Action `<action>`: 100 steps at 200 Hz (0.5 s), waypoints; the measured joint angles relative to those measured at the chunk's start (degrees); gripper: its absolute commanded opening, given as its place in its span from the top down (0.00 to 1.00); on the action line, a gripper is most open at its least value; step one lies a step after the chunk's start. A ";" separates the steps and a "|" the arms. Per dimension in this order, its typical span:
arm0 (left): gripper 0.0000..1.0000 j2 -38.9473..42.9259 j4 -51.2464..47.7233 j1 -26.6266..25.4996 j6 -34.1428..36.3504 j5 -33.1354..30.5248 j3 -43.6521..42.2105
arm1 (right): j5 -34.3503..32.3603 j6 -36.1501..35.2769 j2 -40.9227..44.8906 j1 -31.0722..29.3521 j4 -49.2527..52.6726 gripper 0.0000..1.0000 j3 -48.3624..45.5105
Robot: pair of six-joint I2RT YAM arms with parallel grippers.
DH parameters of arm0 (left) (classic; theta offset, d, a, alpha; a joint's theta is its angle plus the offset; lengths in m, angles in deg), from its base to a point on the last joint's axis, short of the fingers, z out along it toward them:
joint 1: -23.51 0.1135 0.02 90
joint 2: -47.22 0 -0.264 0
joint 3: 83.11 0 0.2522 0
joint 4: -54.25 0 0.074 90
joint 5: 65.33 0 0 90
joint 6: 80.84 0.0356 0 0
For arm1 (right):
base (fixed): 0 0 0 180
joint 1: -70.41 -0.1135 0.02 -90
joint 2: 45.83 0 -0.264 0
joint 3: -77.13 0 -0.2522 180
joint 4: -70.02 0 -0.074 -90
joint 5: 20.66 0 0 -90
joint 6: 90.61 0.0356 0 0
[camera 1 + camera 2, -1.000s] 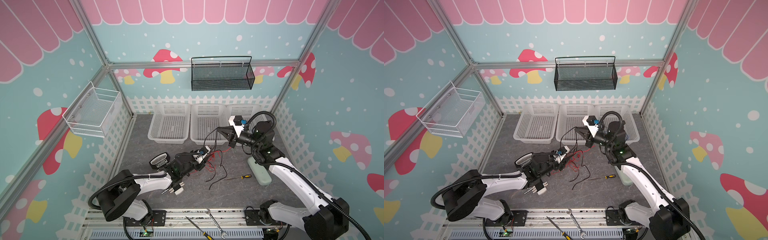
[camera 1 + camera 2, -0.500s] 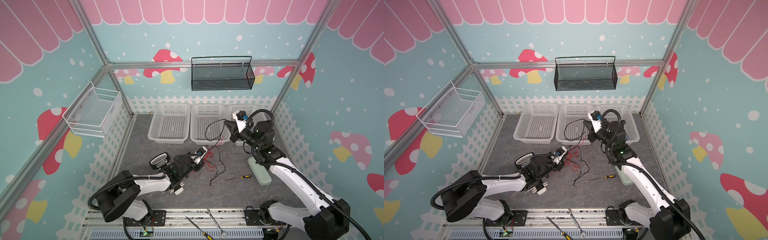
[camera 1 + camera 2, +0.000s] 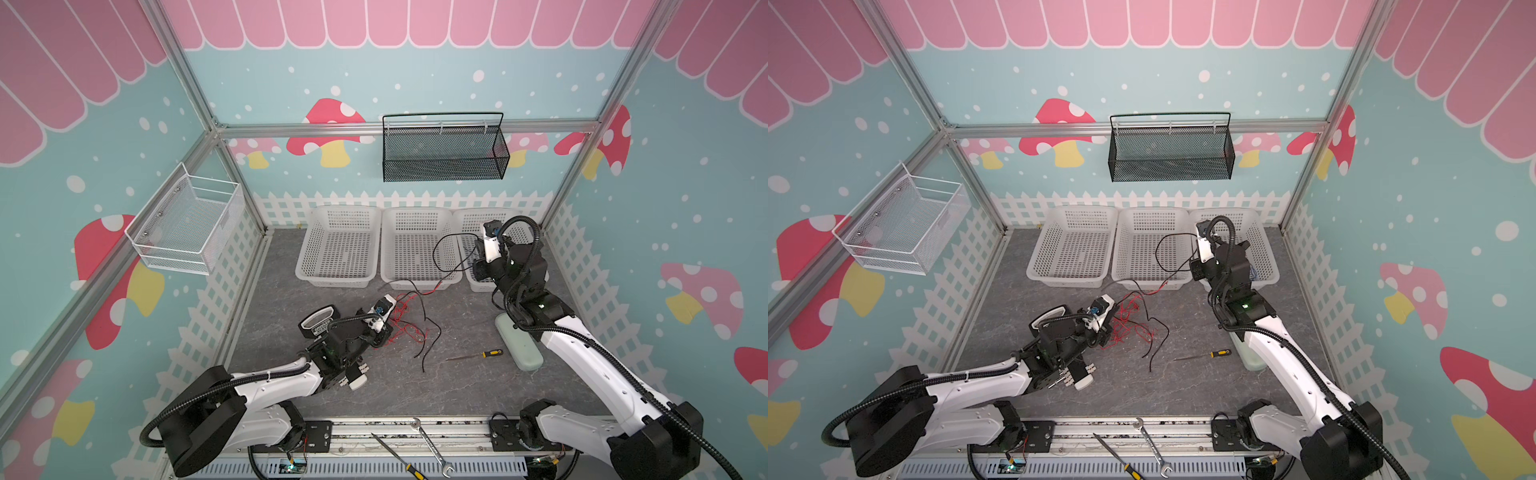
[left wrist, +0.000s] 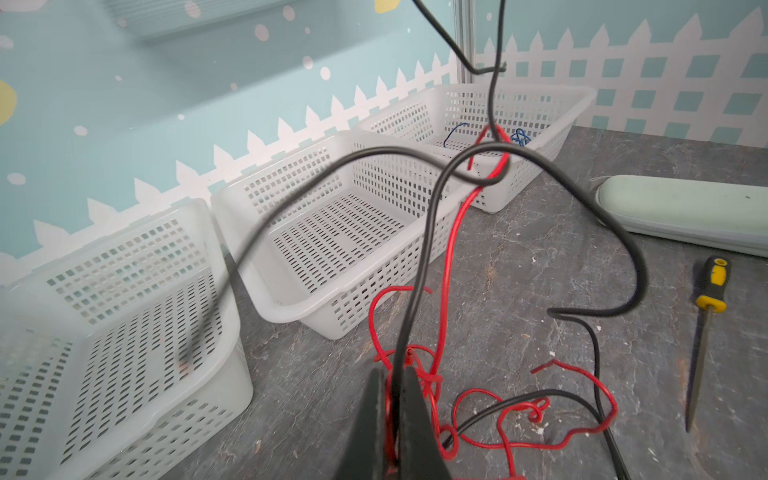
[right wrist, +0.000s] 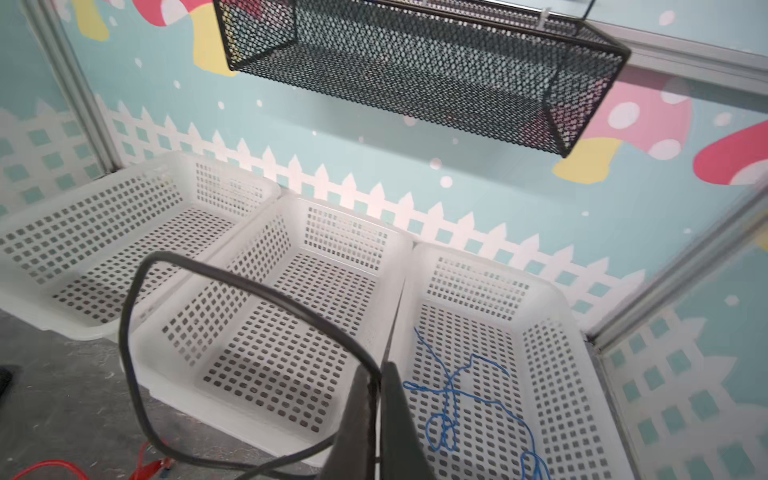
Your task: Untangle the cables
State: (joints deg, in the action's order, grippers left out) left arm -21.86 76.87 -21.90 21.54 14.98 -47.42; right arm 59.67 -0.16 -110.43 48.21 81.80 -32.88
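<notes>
At one o'clock on the table, in the right-hand basket [image 5: 478, 286], the blue cable [image 5: 449, 399] lies alone, so we judge one strand done. At the centre the red cable [image 4: 451, 249] and black cable [image 4: 642, 274] are not yet parted. Our left gripper [image 4: 392, 399] is pinched tight on their tangle [image 3: 405, 322], and our right gripper [image 5: 376, 386] is clamped on the black cable above the baskets.

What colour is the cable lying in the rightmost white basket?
The cable is blue, clearest in the right wrist view.

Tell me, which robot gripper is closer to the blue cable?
Right. The right gripper, pinching the black cable, hangs by the white basket holding the blue cable. The left gripper grips the red and black tangle above the table, far off.
</notes>
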 measured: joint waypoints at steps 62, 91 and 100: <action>1.00 7.26 -3.48 1.57 -1.29 -1.27 -3.45 | -2.23 -0.26 3.08 2.80 1.55 1.00 0.00; 1.00 8.13 -4.46 1.60 -1.73 -1.29 -3.69 | -0.81 -0.44 3.39 2.82 1.62 1.00 0.09; 1.00 8.13 -4.48 1.60 -1.73 -1.29 -3.69 | -0.55 -0.46 3.39 2.80 1.81 1.00 0.46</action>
State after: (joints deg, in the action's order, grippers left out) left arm -13.73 72.39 -20.30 19.81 13.69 -51.11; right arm 59.12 -0.62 -107.04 51.01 83.61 -32.42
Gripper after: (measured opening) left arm 0.048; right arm 0.054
